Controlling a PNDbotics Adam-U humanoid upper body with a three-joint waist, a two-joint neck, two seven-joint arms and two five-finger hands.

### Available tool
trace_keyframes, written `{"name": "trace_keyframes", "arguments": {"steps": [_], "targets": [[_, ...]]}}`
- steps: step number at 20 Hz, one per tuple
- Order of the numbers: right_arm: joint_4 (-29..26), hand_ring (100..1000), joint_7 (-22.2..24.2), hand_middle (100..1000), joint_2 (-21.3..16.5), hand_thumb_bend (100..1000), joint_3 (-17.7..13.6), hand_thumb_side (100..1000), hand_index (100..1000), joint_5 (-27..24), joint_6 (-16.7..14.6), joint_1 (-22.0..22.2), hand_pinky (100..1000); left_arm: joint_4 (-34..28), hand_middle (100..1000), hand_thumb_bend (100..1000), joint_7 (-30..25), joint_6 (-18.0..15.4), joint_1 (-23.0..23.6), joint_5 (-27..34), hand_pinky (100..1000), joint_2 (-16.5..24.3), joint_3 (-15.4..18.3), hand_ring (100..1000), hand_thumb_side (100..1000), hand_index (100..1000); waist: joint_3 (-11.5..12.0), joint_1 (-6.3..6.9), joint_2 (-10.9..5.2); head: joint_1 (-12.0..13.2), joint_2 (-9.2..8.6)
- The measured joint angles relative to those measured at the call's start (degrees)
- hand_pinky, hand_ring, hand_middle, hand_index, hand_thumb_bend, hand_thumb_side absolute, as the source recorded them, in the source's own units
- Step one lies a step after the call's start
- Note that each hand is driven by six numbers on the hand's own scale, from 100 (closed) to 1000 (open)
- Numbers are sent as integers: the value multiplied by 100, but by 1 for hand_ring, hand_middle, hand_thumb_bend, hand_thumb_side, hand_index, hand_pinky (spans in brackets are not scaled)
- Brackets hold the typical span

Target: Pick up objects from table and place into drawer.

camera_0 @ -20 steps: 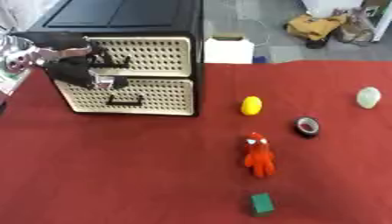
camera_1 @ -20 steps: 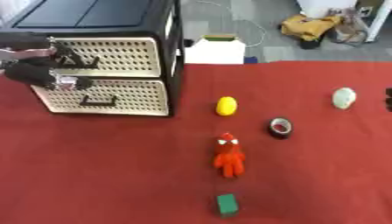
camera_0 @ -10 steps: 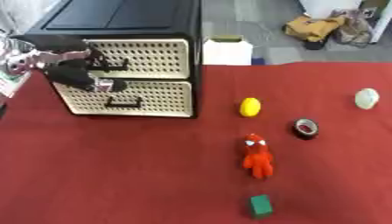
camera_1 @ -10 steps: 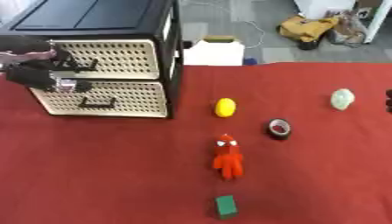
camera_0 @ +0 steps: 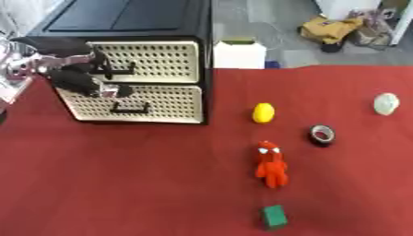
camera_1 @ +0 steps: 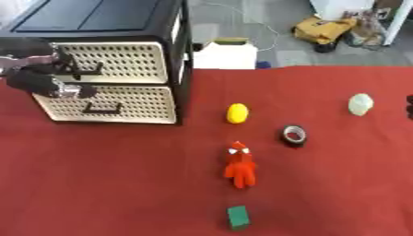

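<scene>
the left hand (camera_0: 79,77) sits against the front of the cabinet (camera_0: 161,27), its dark fingers curled at the handle (camera_0: 113,70) of the upper drawer (camera_0: 149,62); whether they actually hook the handle i cannot tell. both drawers look closed, the lower drawer (camera_0: 161,103) with its own black handle below. their fronts are cream, perforated panels in a black shell, probably light plastic or thin metal that should slide easily if pulled straight out by the handle. the things to stow lie well apart on the red cloth (camera_0: 121,184): a yellow egg (camera_0: 263,113), smooth and rounded, likely to roll, so best taken around its middle; a tape roll (camera_0: 322,134), dark, stiff and flat, easy to pinch across the rim; a red figure (camera_0: 271,163), lying down, looking soft and light, graspable round the body; a green block (camera_0: 274,216) nearest the robot, hard-edged and simple to pinch on opposite faces; and a pale lump (camera_0: 386,103) far right, rounded and perhaps slippery. the right hand shows only as a dark sliver (camera_1: 409,105) at the right edge, so its fingers cannot be judged.
</scene>
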Motion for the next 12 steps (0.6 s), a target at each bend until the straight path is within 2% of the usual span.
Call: {"name": "trace_keyframes", "arguments": {"steps": [12], "targets": [[0,708,-16,491,0,352,-30,704,755,-1,14,2,680,-345,100,515,63,55,197,29,100,156,-76,100,1000,708,5,-23,-20,1,1]]}}
